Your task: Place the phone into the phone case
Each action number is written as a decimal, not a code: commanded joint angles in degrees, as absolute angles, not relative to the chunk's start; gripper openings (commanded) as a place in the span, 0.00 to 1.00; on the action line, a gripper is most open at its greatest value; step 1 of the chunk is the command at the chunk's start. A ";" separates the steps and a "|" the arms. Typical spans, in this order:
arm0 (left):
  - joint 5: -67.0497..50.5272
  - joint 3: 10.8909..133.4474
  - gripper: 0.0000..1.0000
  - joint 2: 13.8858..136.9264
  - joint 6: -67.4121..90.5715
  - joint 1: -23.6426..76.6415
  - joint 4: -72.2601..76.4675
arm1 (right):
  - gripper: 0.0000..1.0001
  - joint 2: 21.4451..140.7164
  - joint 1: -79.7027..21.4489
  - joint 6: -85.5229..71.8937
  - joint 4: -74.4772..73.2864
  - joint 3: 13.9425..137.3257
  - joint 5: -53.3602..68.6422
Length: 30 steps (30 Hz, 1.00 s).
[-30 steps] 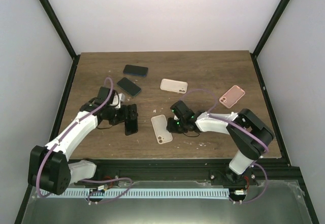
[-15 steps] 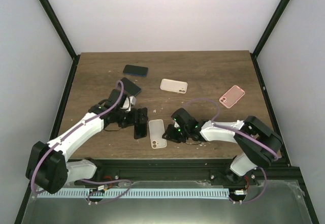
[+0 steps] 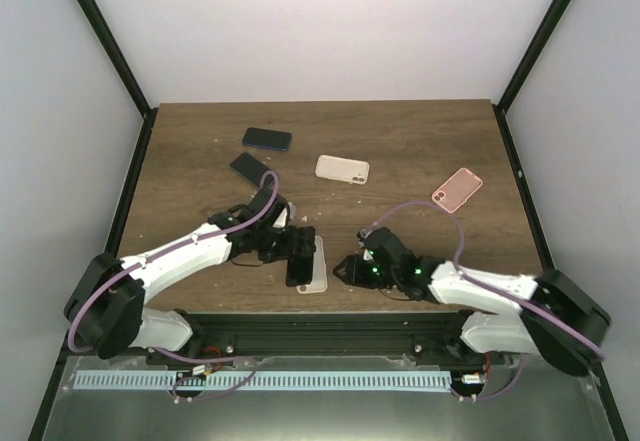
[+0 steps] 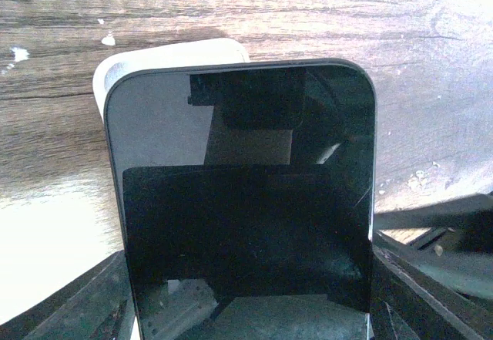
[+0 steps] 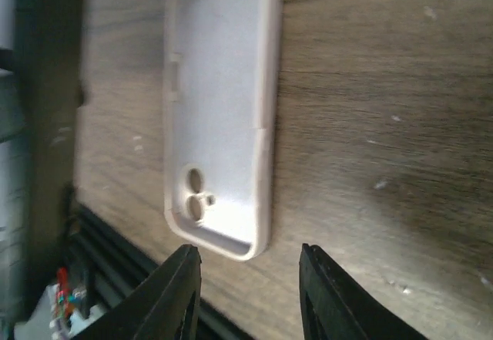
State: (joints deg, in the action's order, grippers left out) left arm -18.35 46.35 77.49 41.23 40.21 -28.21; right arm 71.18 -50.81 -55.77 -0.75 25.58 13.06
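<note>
A black phone (image 3: 299, 255) (image 4: 243, 201) is held screen-up in my left gripper (image 3: 293, 250) (image 4: 250, 309), which is shut on its sides. It hovers over the left part of the white phone case (image 3: 317, 267), whose corner (image 4: 115, 78) shows behind the phone's top edge. The case (image 5: 219, 116) lies hollow side up near the table's front edge, camera holes toward me. My right gripper (image 3: 350, 269) (image 5: 250, 278) stands open just right of the case. Nothing is between its fingers.
At the back lie a dark blue phone (image 3: 267, 139), a second black phone (image 3: 250, 168), a cream case (image 3: 342, 168) and a pink case (image 3: 457, 189). The table's front edge and black rail (image 3: 330, 313) run right beside the white case.
My left arm carried the phone right and toward the front edge, over the white case. The right gripper slid the case nearer the edge, then its jaws widened and let it go.
</note>
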 commanded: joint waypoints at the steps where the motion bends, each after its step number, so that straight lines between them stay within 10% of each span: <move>1: -16.42 47.43 0.55 77.85 46.28 41.04 -23.43 | 0.38 60.39 -51.24 -52.31 4.58 22.96 13.21; 23: -15.78 47.13 0.54 78.28 50.40 41.82 -21.16 | 0.31 71.12 -51.33 -57.33 12.71 29.66 25.36; 30: -16.10 46.96 0.54 78.76 50.28 41.89 -20.76 | 0.13 73.63 -51.28 -57.78 12.22 29.93 24.61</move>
State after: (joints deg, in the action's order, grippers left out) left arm -15.42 46.35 79.05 49.78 41.41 -23.59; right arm 72.53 -50.87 -57.60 11.33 28.27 24.56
